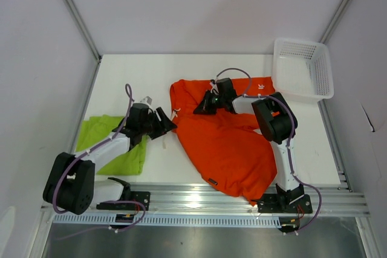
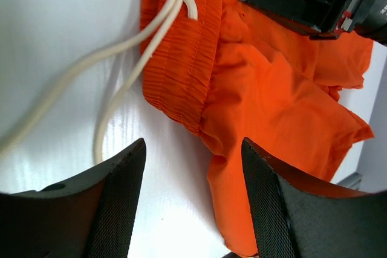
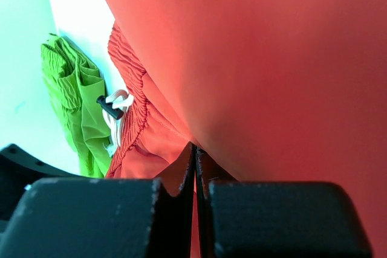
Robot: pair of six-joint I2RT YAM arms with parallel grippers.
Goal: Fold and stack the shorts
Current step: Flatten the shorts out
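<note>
This is a robot lab test cell. A white table (image 1: 242, 64) is boxed in by plain white wall panels (image 1: 199, 4) on metal posts. Along the table's near edge, an aluminium rail (image 1: 205, 197) carries a cabled left arm (image 1: 109, 146) and right arm (image 1: 284, 161).

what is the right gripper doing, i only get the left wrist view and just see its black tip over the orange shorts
observer: right gripper is shut on a pinch of the orange shorts.
operator: where's the green pair
observer: green shorts lie at the left edge of the table, partly under the left arm.
operator: and the basket
observer: white basket sits in the far right corner, just past the orange pair's edge.
</note>
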